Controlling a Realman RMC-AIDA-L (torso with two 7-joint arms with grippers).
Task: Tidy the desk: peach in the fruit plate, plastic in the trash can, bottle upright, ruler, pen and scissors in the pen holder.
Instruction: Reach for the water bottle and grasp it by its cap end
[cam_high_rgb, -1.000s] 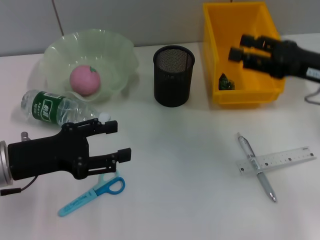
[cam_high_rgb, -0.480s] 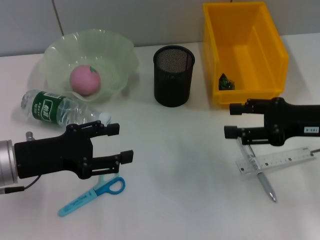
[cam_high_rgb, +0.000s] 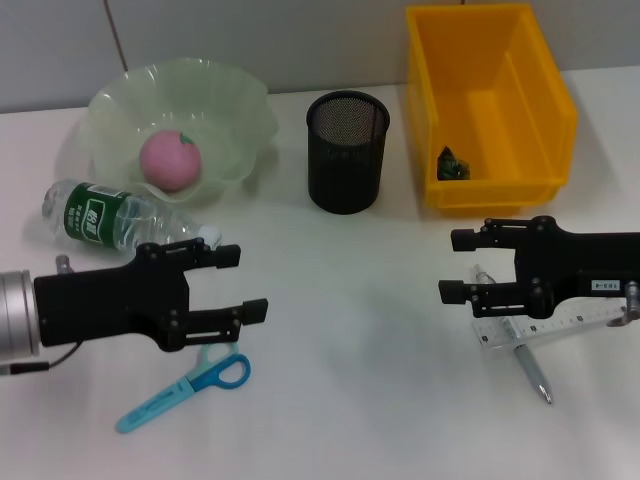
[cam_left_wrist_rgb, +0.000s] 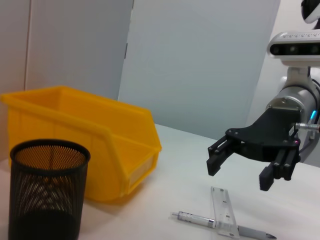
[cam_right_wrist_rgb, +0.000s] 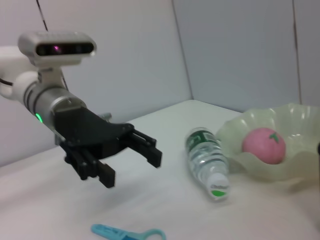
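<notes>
The pink peach (cam_high_rgb: 170, 159) lies in the green fruit plate (cam_high_rgb: 240, 100). A clear bottle (cam_high_rgb: 110, 215) lies on its side in front of the plate. Blue scissors (cam_high_rgb: 185, 392) lie near the front edge, just below my open left gripper (cam_high_rgb: 245, 283). My right gripper (cam_high_rgb: 453, 266) hovers open over the upper end of the pen (cam_high_rgb: 528, 365), which crosses the ruler (cam_high_rgb: 560, 322). The black mesh pen holder (cam_high_rgb: 347, 150) stands at centre back. A scrap of plastic (cam_high_rgb: 451, 163) lies in the yellow trash can (cam_high_rgb: 555, 100).
The left wrist view shows the right gripper (cam_left_wrist_rgb: 239, 175) above the ruler (cam_left_wrist_rgb: 222, 210) and pen (cam_left_wrist_rgb: 200, 220), with the pen holder (cam_left_wrist_rgb: 47, 190) and yellow bin (cam_left_wrist_rgb: 75, 130) beside them. The right wrist view shows the left gripper (cam_right_wrist_rgb: 131, 169), bottle (cam_right_wrist_rgb: 207, 157) and scissors (cam_right_wrist_rgb: 127, 233).
My right gripper has come from over the yellow bin down to the pen and ruler. The left gripper has edged slightly right.
</notes>
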